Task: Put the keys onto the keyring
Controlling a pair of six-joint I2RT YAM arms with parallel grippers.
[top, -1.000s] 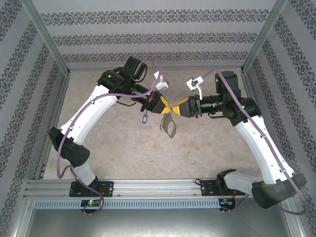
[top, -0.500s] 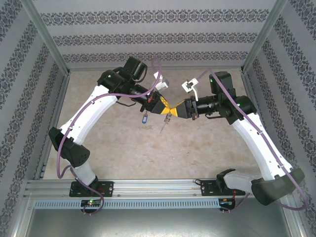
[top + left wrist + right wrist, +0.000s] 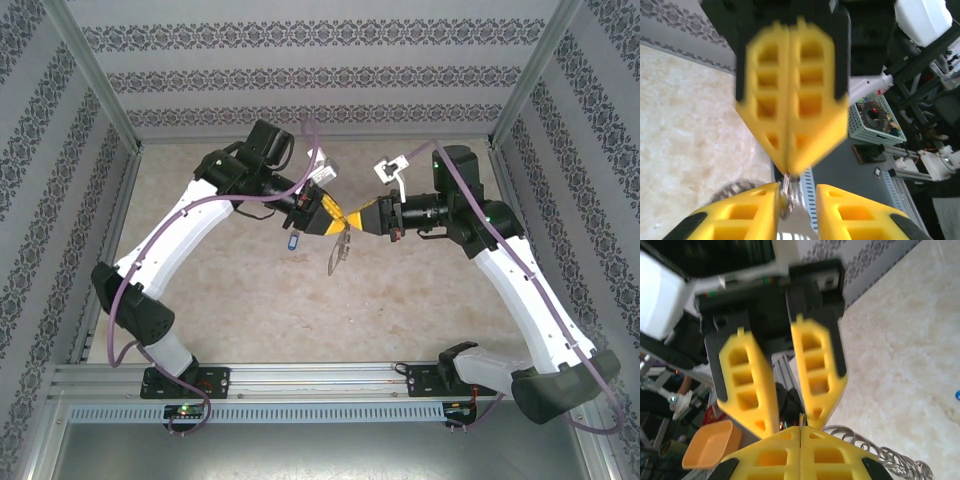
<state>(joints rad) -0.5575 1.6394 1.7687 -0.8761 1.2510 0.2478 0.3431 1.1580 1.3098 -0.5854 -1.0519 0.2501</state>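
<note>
Here, my right gripper (image 3: pixel 789 167) pinched shut on the keyring (image 3: pixel 337 254) (loop dangling below), my left gripper (image 3: pixel 789 426) narrowly parted around its wire, over the middle of the table (image 3: pixel 250 310), blue key (image 3: pixel 292 241) just leftward.

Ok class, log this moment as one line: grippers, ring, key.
right gripper: shut on ring | left gripper: open, at ring | ring: hanging below both grippers | key: apart, not on ring

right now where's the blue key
In the top view the blue key sits left of centre, just left of the left fingers and the dangling keyring.
</note>
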